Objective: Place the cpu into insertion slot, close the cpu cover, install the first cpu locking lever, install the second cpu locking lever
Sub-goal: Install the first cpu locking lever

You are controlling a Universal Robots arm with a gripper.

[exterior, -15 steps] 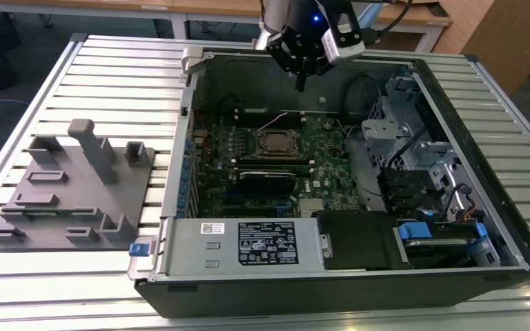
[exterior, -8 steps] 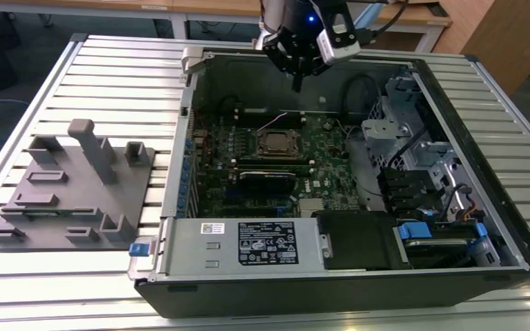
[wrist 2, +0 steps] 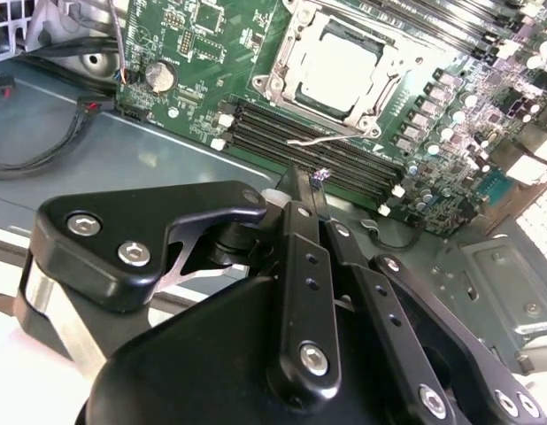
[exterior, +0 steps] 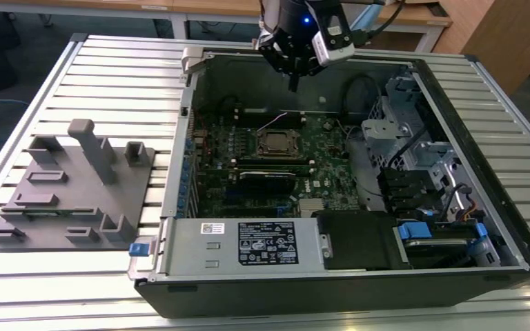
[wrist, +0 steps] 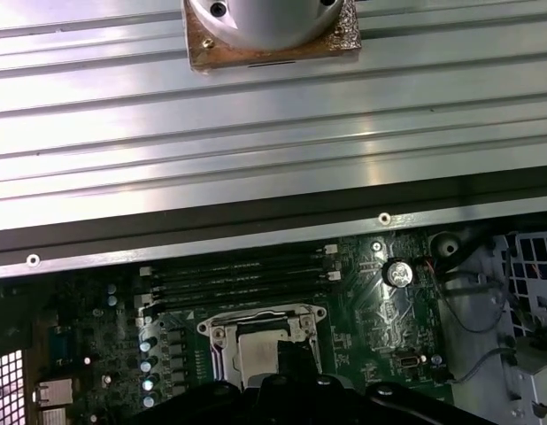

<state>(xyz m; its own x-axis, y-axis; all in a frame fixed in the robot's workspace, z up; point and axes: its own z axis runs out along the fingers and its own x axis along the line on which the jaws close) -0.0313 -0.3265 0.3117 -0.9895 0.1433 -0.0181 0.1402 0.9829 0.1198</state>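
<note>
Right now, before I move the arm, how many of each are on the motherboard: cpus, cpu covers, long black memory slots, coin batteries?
cpu: 1
cpu cover: 1
memory slots: 8
coin battery: 1
Total: 11

Nothing legible from where I stand. The black label [exterior: 267,243] on the grey power supply box [exterior: 191,254], by the bench's edge nearest the exterior view, carries print too fine to read; likewise the white sticker [exterior: 212,227].
</note>
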